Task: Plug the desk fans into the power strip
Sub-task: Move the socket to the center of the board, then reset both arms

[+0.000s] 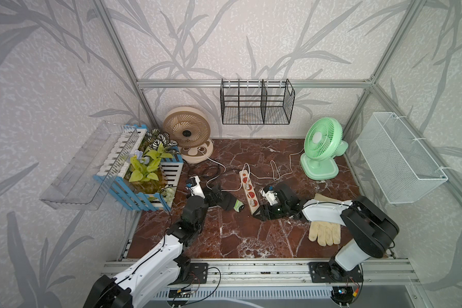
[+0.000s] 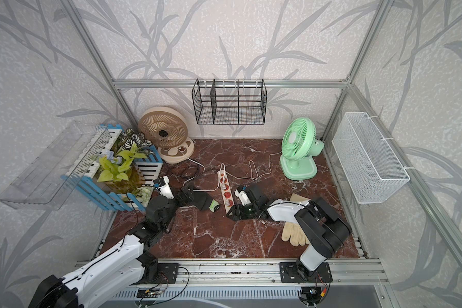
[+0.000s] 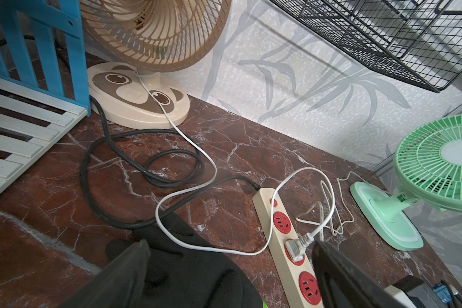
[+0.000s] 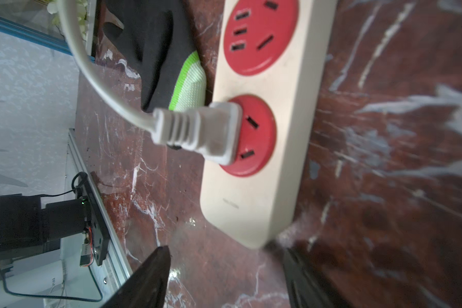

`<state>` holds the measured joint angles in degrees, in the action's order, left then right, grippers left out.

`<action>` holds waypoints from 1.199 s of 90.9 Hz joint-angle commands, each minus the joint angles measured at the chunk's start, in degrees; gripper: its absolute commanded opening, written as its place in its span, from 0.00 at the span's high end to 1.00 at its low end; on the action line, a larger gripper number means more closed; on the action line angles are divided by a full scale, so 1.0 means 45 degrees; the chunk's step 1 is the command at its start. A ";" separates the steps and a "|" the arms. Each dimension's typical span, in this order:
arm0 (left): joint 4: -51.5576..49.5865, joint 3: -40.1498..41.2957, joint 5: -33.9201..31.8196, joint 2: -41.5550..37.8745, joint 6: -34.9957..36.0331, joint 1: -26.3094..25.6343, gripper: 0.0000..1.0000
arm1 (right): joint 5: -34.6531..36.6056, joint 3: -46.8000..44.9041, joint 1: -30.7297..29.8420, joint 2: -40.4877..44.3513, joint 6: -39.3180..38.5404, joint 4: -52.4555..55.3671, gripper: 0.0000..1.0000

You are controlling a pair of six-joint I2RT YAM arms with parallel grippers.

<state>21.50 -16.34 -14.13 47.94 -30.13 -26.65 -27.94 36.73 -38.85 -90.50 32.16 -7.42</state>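
Both pairs of jaws spread and empty, right pair at the near end of the power strip (image 4: pixel 251 210) lying mid-way across the bench (image 1: pixel 251 240), left pair over a black glove (image 3: pixel 187 266), presumably idle given the white plug (image 4: pixel 198 130) seated in a red socket (image 4: pixel 263 133).

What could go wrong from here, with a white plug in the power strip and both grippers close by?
1. The white plug sits slanted in the power strip; whether it is fully home is unclear, so it might work loose.
2. Its cord crosses the black glove between the fingers of the open left gripper; a careless retreat could snag it and tug the plug.
3. The open right gripper flanks the strip's end and could nudge it.
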 commanded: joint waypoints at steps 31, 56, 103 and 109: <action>-0.2146 -0.1581 0.1937 -0.0344 -0.0987 -0.0263 0.00 | 0.1738 -0.1301 -0.0167 0.8389 -0.1055 0.4381 0.00; -0.3378 -0.1646 0.1310 -0.1794 -0.1709 -0.2048 0.00 | 0.3908 -0.0589 -0.0173 1.1490 -0.1932 0.6326 0.01; -0.3119 -0.2883 -0.1806 0.1610 0.1132 -0.0634 0.00 | 0.4355 0.0021 0.5258 1.0647 -0.2695 0.5841 0.01; -0.2943 -0.2911 -0.2085 0.2091 0.1335 -0.0299 0.00 | 0.4089 -0.0396 0.6187 1.0681 -0.2675 0.5133 0.01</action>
<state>5.30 -28.14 -20.23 55.11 -27.75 -30.02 -5.39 37.50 -16.73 -42.50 19.92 20.97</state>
